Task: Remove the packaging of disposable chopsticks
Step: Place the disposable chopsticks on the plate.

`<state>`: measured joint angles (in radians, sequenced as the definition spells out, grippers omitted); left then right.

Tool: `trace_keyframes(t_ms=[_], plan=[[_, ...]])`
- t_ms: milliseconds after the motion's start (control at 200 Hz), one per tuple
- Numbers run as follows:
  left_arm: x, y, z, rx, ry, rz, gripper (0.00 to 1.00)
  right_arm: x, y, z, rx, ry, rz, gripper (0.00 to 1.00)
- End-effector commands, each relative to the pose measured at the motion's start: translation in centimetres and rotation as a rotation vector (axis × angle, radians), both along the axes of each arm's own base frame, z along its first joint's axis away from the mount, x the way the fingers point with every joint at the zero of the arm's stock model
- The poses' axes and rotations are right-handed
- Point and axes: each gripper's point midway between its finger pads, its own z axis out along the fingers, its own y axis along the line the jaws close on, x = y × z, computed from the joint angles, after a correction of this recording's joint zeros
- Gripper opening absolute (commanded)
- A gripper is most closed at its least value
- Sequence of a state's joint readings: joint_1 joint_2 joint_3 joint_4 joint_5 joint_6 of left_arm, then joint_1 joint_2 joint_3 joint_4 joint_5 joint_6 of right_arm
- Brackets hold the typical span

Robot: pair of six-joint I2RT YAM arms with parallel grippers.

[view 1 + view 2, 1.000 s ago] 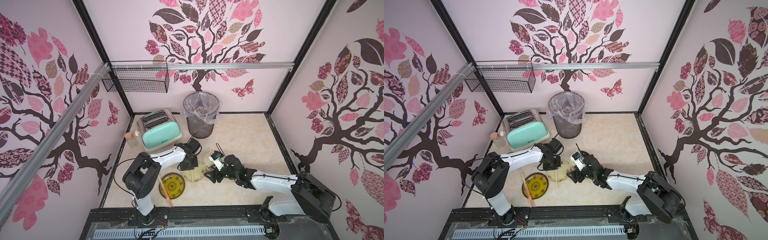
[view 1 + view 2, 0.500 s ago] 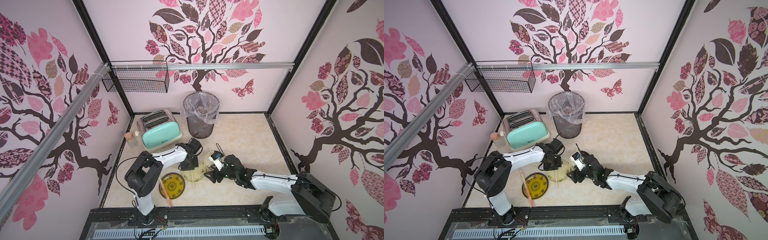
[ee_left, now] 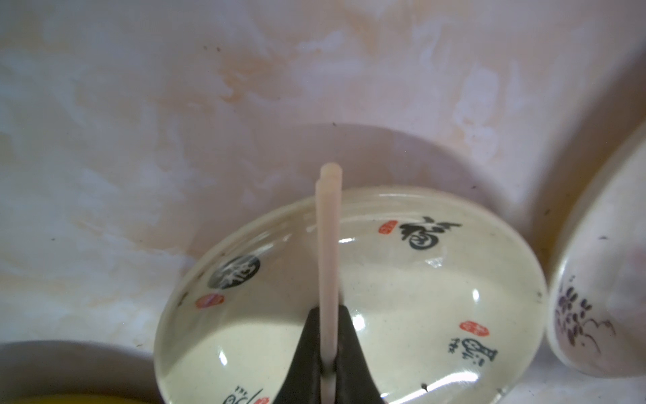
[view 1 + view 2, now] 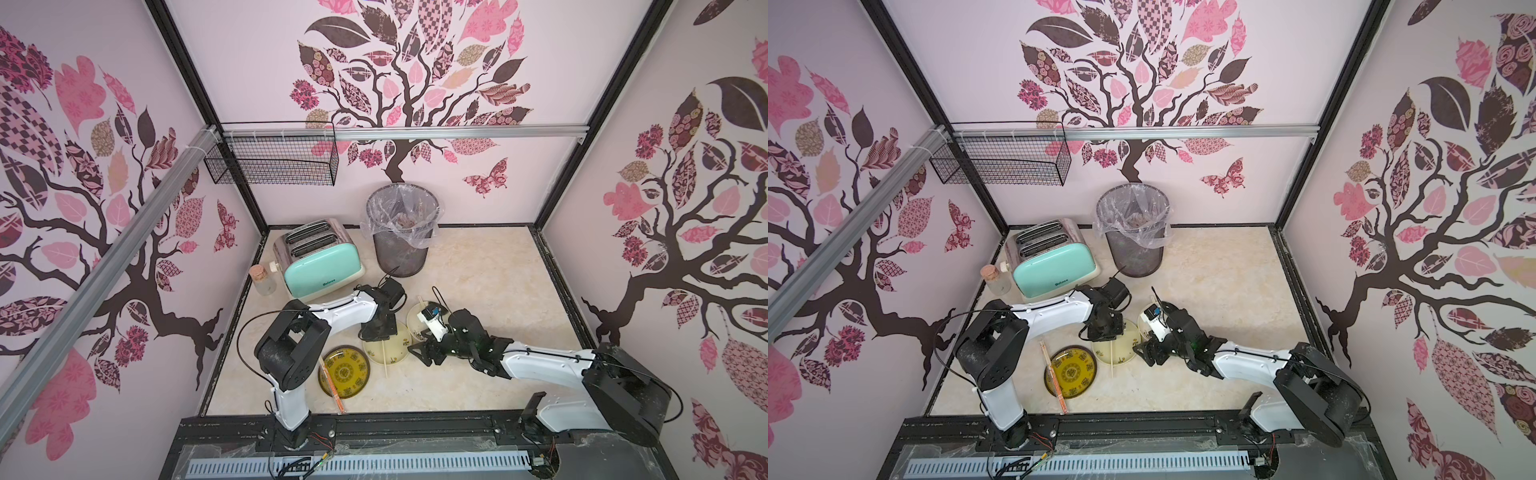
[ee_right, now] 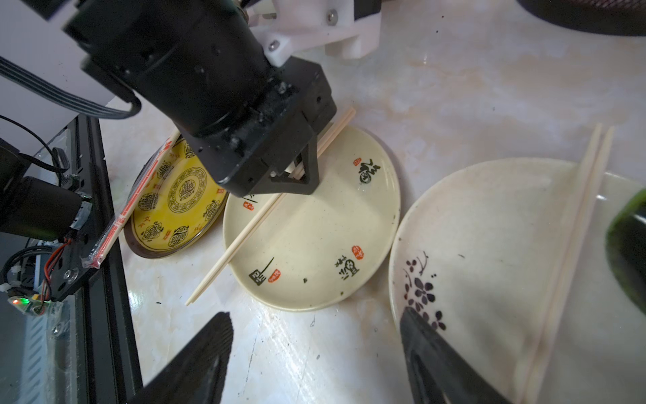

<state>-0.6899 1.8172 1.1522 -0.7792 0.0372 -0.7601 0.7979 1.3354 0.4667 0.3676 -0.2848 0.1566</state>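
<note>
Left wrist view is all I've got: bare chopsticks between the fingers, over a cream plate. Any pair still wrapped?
Observer: Yes, one. An orange-red sleeve with sticks inside lies across the rim of the yellow plate.
Operator: Third pair?
Observer: Unwrapped. That pair lies across the white plum-blossom plate.
Operator: Right arm busy?
Observer: No. The right gripper hangs near the cream plate that your held pair rests on, fingers wide apart, nothing between them.
</note>
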Motion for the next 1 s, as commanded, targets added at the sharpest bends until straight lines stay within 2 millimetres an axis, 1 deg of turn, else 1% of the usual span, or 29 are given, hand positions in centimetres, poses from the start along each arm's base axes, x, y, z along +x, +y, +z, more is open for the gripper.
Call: trace_keyframes(t_ms=[0,175,415,560,905,995], plan=[[0.4,-0.1,0.0,0.015,-0.01,-0.001,0.12,0.3,0.8,1.1,0.013,-0.016,0.014,0.78],[0.6,-0.3,0.3,0.006,-0.018,-0.001,0.15,0.3,0.8,1.0,0.01,-0.017,0.014,0.78],[0.6,-0.5,0.4,0.003,-0.02,-0.002,0.16,0.3,0.8,1.1,0.009,-0.019,0.015,0.78],[0.6,-0.5,0.6,-0.001,-0.021,-0.001,0.21,0.2,0.8,1.0,0.008,-0.017,0.017,0.78],[0.6,-0.9,0.8,-0.021,-0.023,0.002,0.22,0.2,0.9,1.0,0.006,-0.017,0.02,0.78],[0.6,-0.9,1.0,-0.028,-0.029,0.001,0.24,0.2,0.9,1.0,0.004,-0.018,0.019,0.78]])
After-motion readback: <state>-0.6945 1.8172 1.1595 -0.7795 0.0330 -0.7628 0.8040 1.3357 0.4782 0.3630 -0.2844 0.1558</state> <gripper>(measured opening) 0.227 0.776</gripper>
